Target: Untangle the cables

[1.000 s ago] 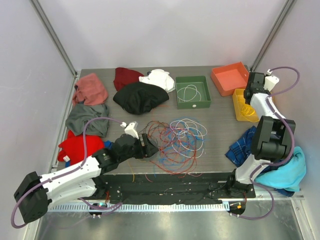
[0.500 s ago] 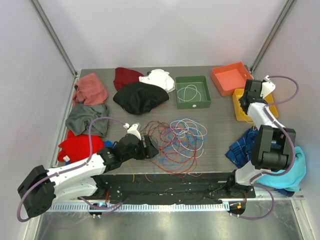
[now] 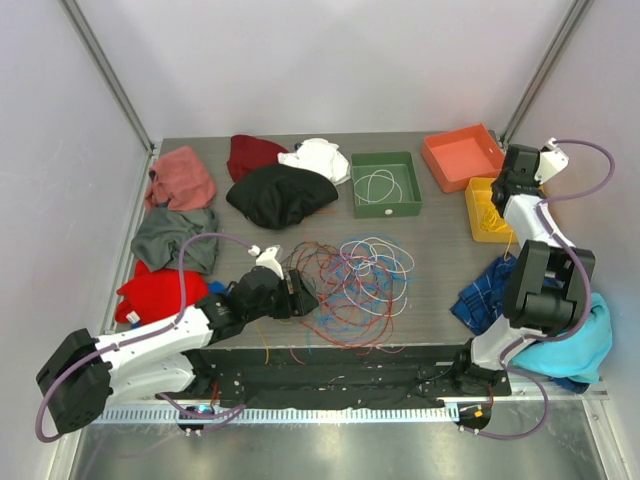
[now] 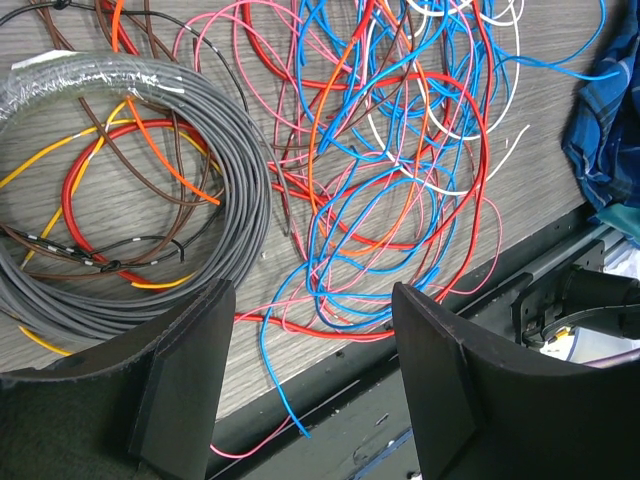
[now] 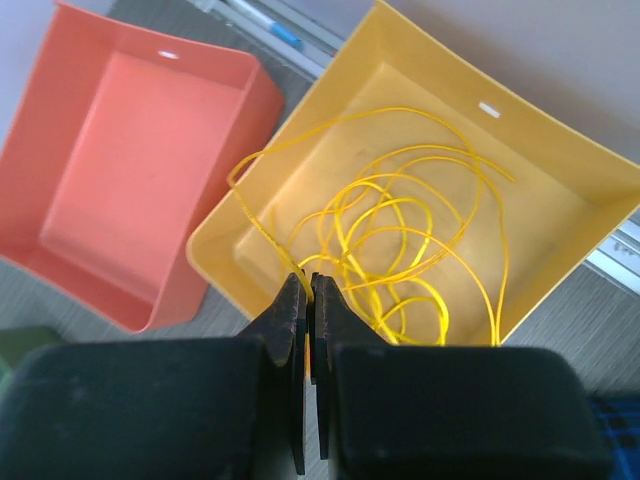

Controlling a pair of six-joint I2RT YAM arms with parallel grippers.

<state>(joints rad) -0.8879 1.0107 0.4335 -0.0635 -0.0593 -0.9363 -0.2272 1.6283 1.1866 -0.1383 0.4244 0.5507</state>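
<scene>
Left jaws wide open over the cables (image 4: 400, 150), near the bench (image 3: 440, 250) edge. Right jaws pinch a yellow cable (image 5: 385, 255) over the far-right bin (image 5: 560, 190).

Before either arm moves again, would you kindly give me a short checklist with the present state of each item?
1. The left gripper is open above the tangle: ok.
2. It holds nothing: ok.
3. The right gripper is shut over the yellow tray and pinches the yellow cable: ok.
4. The white cable lies inside the green tray: ok.
5. The loose cables are separated: not ok, they are interlaced beside the grey coil.
</scene>
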